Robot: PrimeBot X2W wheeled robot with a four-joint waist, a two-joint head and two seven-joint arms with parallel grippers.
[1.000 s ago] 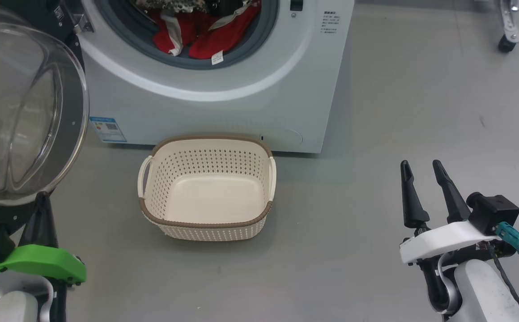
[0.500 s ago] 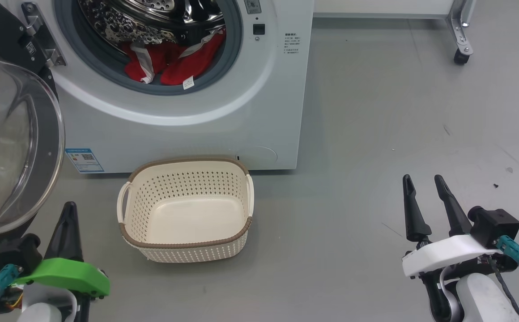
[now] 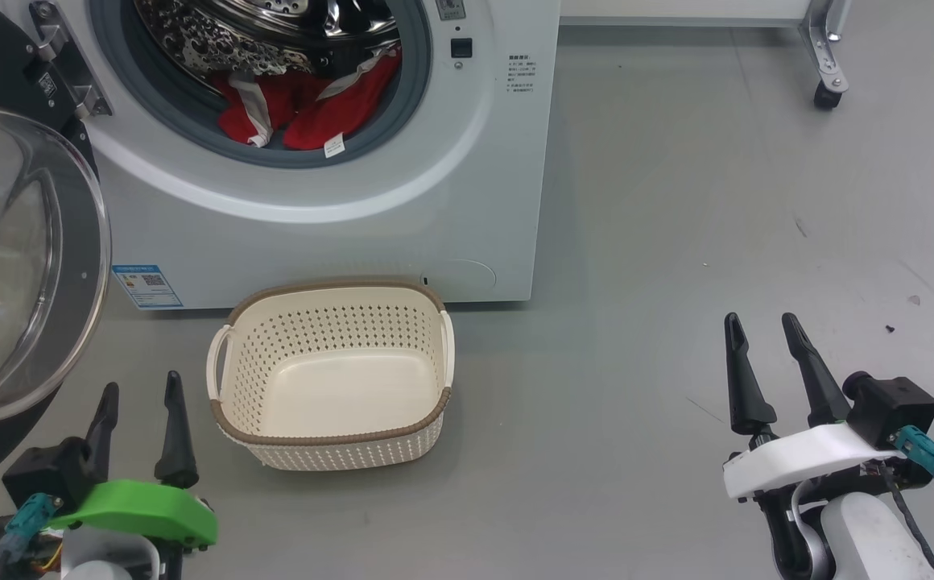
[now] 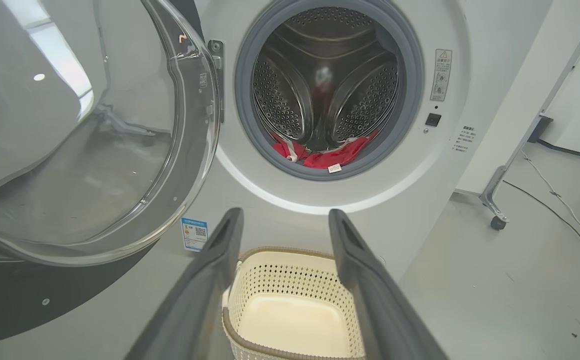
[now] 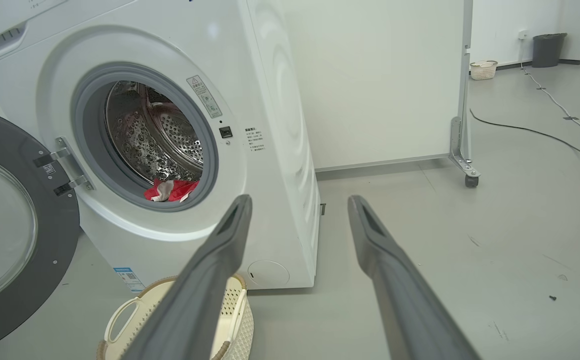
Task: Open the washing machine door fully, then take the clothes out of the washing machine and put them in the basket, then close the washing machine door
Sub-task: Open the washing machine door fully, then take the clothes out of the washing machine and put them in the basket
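**A:** Where does your door stand?

**B:** Your door [image 3: 8, 258] is swung wide open on the left of the washing machine [image 3: 338, 234]. Its glass bulge faces you, and it hangs from the hinge beside the drum mouth.

**A:** And the clothes?

**B:** The red clothes [image 3: 306, 117] lie at the bottom of the drum, with a white tag hanging at the grey lip. The basket [image 3: 330, 287] sits on the floor [image 3: 636, 242] just in front of the machine, below the drum mouth. You can see its cream bottom.

**A:** What are your fingers doing?

**B:** Your left fingers [image 3: 175, 435] are spread apart and released, just left of the basket and below the door. Your right fingers [image 3: 742, 379] are spread wide too, grasping nothing, well off to the right of the basket, above grey floor.
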